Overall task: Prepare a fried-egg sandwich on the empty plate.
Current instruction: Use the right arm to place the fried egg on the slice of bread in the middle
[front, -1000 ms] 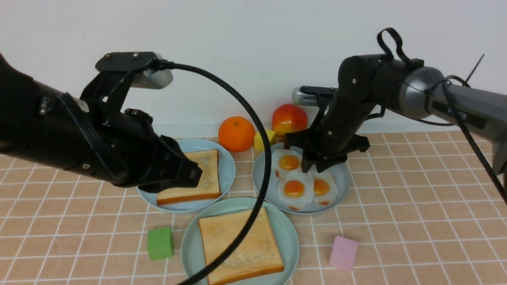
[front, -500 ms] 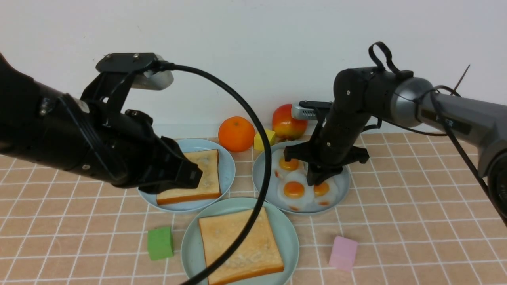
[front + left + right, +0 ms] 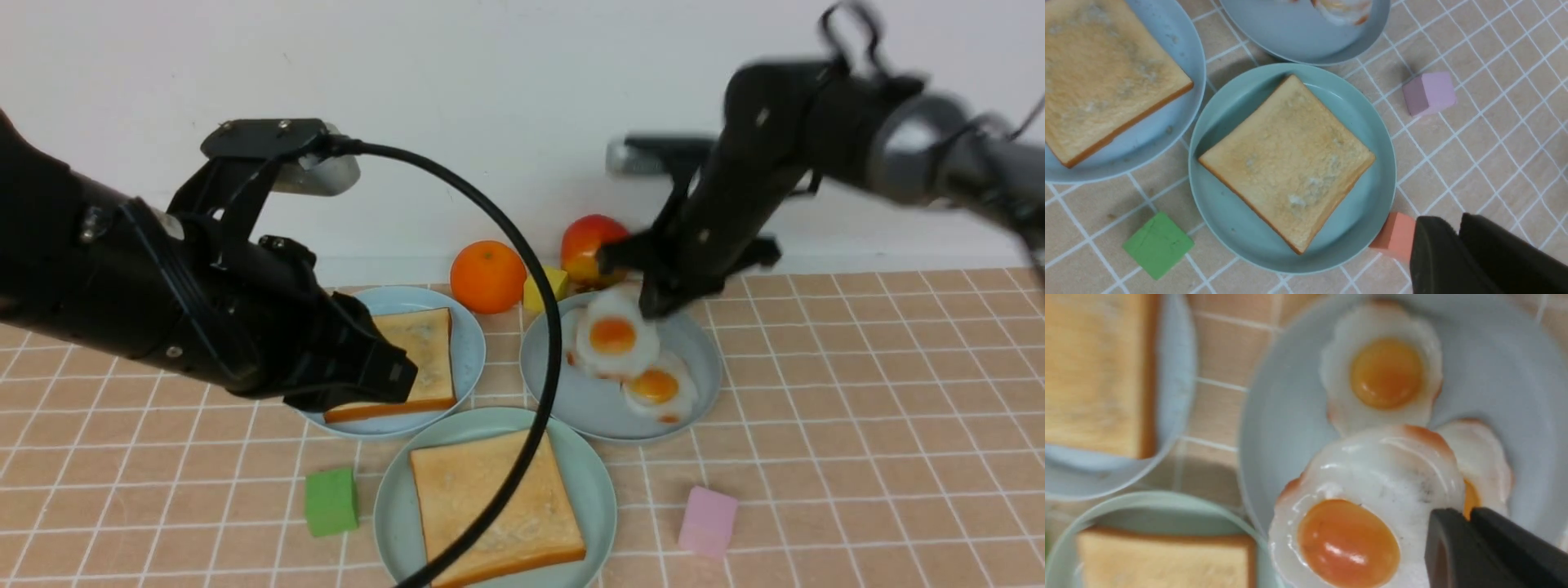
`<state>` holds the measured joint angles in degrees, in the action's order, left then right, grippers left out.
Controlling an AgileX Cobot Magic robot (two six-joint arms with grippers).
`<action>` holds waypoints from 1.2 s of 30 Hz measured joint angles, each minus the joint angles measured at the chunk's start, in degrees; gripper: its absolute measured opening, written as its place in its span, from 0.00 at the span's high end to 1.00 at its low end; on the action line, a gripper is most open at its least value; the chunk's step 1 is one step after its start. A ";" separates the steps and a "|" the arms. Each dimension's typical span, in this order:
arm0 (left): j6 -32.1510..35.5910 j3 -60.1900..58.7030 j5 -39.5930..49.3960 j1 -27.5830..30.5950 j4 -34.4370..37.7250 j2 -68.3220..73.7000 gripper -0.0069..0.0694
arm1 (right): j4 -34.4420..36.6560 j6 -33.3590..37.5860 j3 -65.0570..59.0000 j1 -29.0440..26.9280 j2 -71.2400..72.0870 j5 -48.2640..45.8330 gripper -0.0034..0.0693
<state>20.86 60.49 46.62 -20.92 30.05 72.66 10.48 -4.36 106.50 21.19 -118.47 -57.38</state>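
A toast slice [image 3: 490, 506] lies on the mint-green plate [image 3: 600, 482] at the front, and shows in the left wrist view [image 3: 1286, 161]. A second toast slice [image 3: 420, 359] lies on the sky-blue plate [image 3: 469, 343]. My right gripper [image 3: 653, 306] is shut on the edge of a fried egg [image 3: 614, 335] and holds it above the grey-blue plate [image 3: 702, 359]. The right wrist view shows this egg [image 3: 1367, 522] pinched between the jaws. Two more eggs [image 3: 657, 388] stay on that plate. My left gripper [image 3: 392, 371] is partly open and empty, hovering over the sky-blue plate.
An orange [image 3: 487, 276], an apple [image 3: 594, 245] and a yellow block [image 3: 543, 287] stand by the back wall. A green block [image 3: 331, 500] and a pink block [image 3: 707, 520] flank the mint plate. A salmon block [image 3: 1394, 239] touches its rim. The left arm's cable [image 3: 539, 392] hangs across it.
My right gripper came down onto the eggs, closed on one and has lifted it up off the grey-blue plate. The left arm has hardly moved.
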 joint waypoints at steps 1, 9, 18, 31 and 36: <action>0.00 0.00 0.23 0.00 -0.14 0.00 0.78 | 0.55 0.70 0.00 0.00 1.04 -0.47 0.89; -0.20 0.00 0.87 0.00 -0.69 0.00 0.77 | 12.50 8.38 -2.37 2.98 2.82 -2.73 0.89; -0.20 0.00 0.69 0.00 -0.77 0.00 0.76 | 17.57 11.69 -12.93 9.51 0.24 6.75 0.89; -0.20 0.00 0.47 0.00 -0.77 0.53 0.74 | 19.05 11.55 -14.97 10.25 -1.99 9.62 0.70; -1.32 0.00 -0.44 0.00 -0.90 2.07 0.74 | 17.60 13.21 -14.97 9.54 2.76 7.21 0.53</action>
<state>19.54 60.49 46.18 -20.92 29.15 74.73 28.08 8.85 91.53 30.73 -115.71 -50.17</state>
